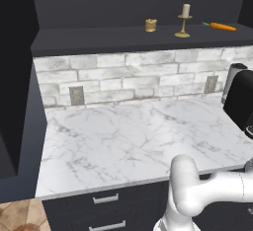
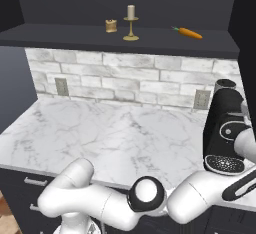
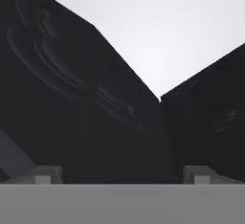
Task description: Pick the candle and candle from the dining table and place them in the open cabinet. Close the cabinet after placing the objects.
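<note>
The open dark charcoal wall cabinet (image 1: 123,37) serves as the landmark. On its bottom shelf the cream candle on its slim brass candlestick (image 1: 184,21) stands upright, and just to the left of it, apart and not touching, sits the short squat golden-tan candle (image 1: 150,25). Further right on the same shelf an orange carrot (image 1: 220,26) lies on its side, well clear of the candlestick. The right base view gives the same order along the shelf.

Below the cabinet runs a white brick backsplash (image 1: 128,79) with two outlet plates, and beneath that a marble counter (image 1: 133,136) over low dark drawers with horizontal silver handles (image 1: 105,199). At the counter's right end, under the cabinet's right side, stands a black appliance (image 2: 224,128).

The white arm folds low in front of the counter. The gripper (image 3: 123,173) has its two finger tips standing wide apart with nothing between them, and looks at a dark surface seen at a tilt, with a second dark surface (image 3: 210,117) meeting it below a wide pale wedge
</note>
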{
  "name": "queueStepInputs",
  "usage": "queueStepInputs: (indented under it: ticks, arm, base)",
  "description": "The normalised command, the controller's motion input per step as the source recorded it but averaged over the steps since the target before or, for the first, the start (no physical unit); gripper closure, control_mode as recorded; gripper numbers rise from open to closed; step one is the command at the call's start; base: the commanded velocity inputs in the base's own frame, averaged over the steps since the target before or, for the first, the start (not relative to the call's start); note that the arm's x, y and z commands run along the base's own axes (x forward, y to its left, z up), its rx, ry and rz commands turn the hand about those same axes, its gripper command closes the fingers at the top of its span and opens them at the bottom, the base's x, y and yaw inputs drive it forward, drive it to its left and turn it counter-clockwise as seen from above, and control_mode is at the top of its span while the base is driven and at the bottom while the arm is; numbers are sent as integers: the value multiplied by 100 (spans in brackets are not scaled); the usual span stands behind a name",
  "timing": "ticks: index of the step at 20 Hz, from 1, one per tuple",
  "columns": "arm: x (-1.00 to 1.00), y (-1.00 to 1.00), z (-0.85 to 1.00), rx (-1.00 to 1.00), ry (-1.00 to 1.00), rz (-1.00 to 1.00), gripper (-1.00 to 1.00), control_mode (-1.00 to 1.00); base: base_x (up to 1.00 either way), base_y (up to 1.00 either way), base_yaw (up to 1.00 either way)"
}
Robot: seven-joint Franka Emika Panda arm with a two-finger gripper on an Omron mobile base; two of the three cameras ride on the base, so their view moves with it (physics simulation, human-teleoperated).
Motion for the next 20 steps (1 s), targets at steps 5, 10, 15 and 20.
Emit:
queueStepInputs:
  ticks: [5,10,15,20]
  arm:
    - [-67,0,23,-13,-37,11,-100,-100]
    - [-38,16,9,-15,-22,0,-100,-100]
    - [-3,6,2,-6,-1,-1,-100,-100]
    - [-35,11,17,-19,-15,0,-100,-100]
  base:
    - [0,0,0]
    - [0,0,0]
    - [0,0,0]
    - [0,0,0]
